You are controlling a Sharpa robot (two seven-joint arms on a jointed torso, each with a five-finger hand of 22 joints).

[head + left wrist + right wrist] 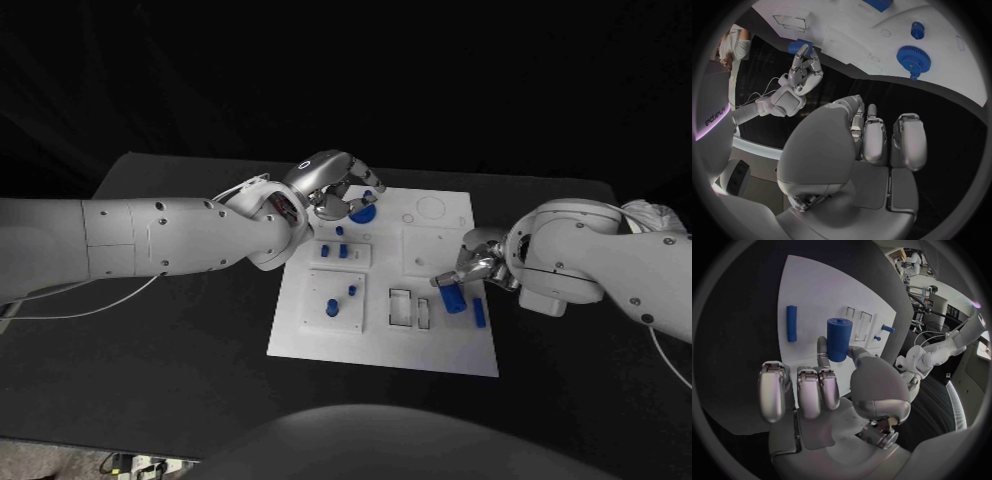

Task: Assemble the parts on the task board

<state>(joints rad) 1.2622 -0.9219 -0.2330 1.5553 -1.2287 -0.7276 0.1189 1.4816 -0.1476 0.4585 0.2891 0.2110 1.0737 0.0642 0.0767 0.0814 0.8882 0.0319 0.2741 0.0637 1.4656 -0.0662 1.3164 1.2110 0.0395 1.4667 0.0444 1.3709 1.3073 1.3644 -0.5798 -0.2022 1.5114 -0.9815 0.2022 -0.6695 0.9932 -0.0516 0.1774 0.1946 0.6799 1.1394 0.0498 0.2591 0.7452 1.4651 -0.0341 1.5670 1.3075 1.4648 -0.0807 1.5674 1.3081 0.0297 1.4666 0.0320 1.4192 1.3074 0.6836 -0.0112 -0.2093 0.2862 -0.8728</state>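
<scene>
Filling mid-table: white task board (pixel 450 352) on black table (pixel 173 340).

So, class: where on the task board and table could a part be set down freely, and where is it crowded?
Free: the black table left of the task board, and the board's near edge. Crowded: the far corner under the left hand by the blue gear, and the right side, where the right hand holds a blue cylinder.
</scene>
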